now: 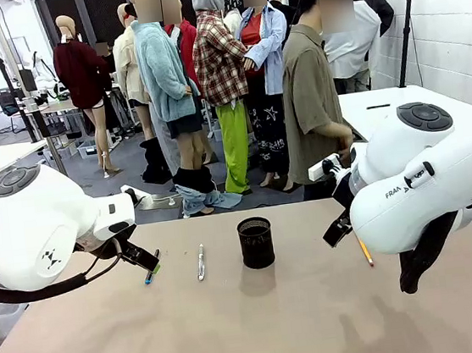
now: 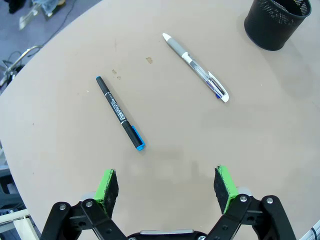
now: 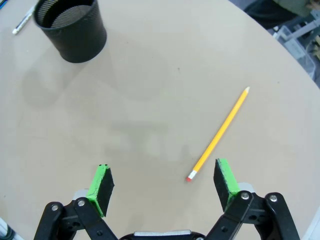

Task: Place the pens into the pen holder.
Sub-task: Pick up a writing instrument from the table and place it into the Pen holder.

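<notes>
The black mesh pen holder (image 1: 255,242) stands upright mid-table, also seen at the top of both wrist views (image 2: 276,22) (image 3: 72,27). A silver-white pen (image 1: 201,262) (image 2: 196,67) lies to its left. A dark pen with a blue cap (image 2: 120,112) lies farther left, just ahead of my left gripper (image 2: 166,184), which hangs open above the table with nothing between its green pads (image 2: 106,186). An orange-yellow pencil (image 1: 365,251) (image 3: 220,132) lies right of the holder. My right gripper (image 3: 164,182) is open above it, the eraser end near one pad (image 3: 226,177).
The tan table (image 1: 263,335) has a rounded far edge with floor beyond. A person in an olive shirt (image 1: 313,108) stands at the far side, turned away. A white table (image 1: 398,103) is behind at the right. Small stains (image 2: 149,60) mark the tabletop.
</notes>
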Robot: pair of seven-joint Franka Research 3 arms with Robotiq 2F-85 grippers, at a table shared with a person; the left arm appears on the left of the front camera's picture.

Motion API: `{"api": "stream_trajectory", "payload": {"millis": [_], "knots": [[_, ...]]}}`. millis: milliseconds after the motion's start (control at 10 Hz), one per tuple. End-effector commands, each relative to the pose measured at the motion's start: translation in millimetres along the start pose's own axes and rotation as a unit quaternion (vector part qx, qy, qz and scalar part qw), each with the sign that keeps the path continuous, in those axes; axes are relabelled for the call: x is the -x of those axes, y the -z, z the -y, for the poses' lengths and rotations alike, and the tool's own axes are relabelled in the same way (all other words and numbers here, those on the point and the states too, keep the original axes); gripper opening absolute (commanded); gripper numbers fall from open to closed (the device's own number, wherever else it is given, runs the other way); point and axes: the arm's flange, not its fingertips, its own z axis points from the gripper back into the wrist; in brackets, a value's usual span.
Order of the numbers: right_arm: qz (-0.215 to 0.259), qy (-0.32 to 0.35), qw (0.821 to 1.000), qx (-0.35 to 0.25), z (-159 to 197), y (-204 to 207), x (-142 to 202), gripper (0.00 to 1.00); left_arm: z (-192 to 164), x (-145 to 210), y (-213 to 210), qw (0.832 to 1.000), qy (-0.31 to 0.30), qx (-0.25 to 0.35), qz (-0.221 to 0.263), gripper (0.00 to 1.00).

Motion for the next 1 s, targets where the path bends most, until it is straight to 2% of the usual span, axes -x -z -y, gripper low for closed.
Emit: {"api": "stream_trajectory", "payload": {"millis": [0,100,300,400,500,700,800,900], "knots": [[-0.033,0.052,0.997,0.041,10.2,9.4,-14.0,1.00,-1.1,0.3,0.0,1.000,-0.001,0.000,0.000,1.00],[-0.045,0.077,0.995,0.039,20.2,15.2,-19.2,1.00,-1.1,0.3,0.0,1.000,-0.001,0.000,0.000,1.00],[-0.101,0.124,0.987,0.020,32.8,33.1,-27.7,1.00,-1.1,0.3,0.0,1.000,-0.001,0.000,0.000,1.00],[-0.141,0.145,0.978,0.041,38.6,43.6,-32.6,1.00,-1.1,0.3,0.0,1.000,-0.001,0.000,0.000,1.00],[-0.164,0.151,0.975,0.025,44.6,52.6,-37.5,1.00,-1.1,0.3,0.0,1.000,-0.001,0.000,0.000,1.00],[-0.195,0.173,0.965,0.036,53.9,66.8,-44.2,1.00,-1.1,0.3,0.0,1.000,-0.001,0.000,0.000,1.00],[-0.205,0.177,0.962,0.020,56.8,77.5,-42.6,1.00,-1.1,0.3,0.0,1.000,-0.001,0.000,0.000,1.00],[-0.217,0.180,0.959,0.034,59.1,86.5,-40.9,1.00,-1.1,0.3,0.0,1.000,-0.001,0.000,0.000,1.00]]}}
